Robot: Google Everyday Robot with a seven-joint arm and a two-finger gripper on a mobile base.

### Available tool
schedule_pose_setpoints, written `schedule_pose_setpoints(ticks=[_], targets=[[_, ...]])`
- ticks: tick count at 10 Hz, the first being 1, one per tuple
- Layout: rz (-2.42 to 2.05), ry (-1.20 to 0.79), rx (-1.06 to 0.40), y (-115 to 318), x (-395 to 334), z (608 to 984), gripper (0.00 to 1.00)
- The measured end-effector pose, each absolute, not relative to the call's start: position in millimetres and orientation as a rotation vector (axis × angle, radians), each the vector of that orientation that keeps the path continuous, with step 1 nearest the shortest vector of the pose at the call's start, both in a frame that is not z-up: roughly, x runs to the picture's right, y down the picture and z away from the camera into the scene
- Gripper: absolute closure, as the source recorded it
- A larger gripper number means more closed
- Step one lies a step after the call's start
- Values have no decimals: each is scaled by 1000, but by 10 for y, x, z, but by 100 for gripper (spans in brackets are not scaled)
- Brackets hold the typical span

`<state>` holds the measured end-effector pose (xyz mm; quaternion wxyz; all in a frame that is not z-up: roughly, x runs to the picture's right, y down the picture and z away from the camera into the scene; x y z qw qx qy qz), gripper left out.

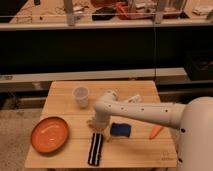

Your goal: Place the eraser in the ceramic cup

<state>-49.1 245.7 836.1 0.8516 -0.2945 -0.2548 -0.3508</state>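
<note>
Nearest the camera, the eraser [96, 148] is seen lying flat on the wooden counter [135, 150], close to the front edge. Its long axis runs near to far, almost straight away from the camera, with its white stripes following that line. The far end of the bar sits just below the gripper [96, 125], which is held low over the counter at the end of the white arm [145, 111] that reaches in from the right. The eraser therefore lies toward the camera from the gripper, the two being close together; whether they touch cannot be told. Whether the fingers are spread or closed cannot be told either, and nothing is seen to be held between them.

Just to the right of the gripper a blue object [120, 130] rests on the counter, and further right a small orange item [156, 131] is seen by the robot's body. At the left, the orange plate [49, 134] lies well apart from the eraser.

Further back, the ceramic cup [80, 96] stands upright, beyond the gripper and slightly to its left, so a carry away from the camera would be called for once the bar is grasped.

No brand, label or writing can be read anywhere.
</note>
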Motion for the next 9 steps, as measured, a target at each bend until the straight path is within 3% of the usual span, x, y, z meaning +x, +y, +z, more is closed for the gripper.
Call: schedule_pose_setpoints(ticks=[9], targets=[[-750,-536,-617,2455,-502,8377,20]])
